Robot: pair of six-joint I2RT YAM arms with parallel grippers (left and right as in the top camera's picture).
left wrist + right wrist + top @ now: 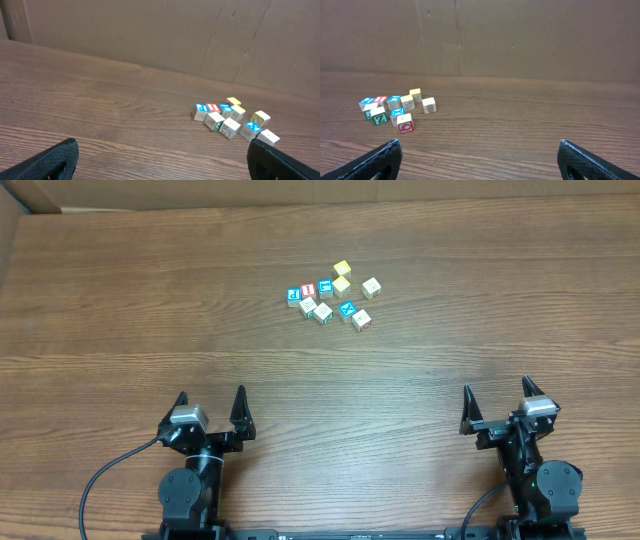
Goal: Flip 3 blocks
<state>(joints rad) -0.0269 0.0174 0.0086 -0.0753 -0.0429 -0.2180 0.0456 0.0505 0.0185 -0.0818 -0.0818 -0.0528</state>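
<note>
Overhead view: near the far middle of the counter [140,300], well apart from both arms, a tight cluster of tiny wooden cubes includes the blue X block [347,308], a red-marked cream block [361,320] and a green-marked cream block [323,311]. The left pincer [210,396] and right pincer [497,387] stand wide, released and empty. The blocks look light, rigid and smooth, so they may skid; pinching opposite flat sides seems safest.
</note>
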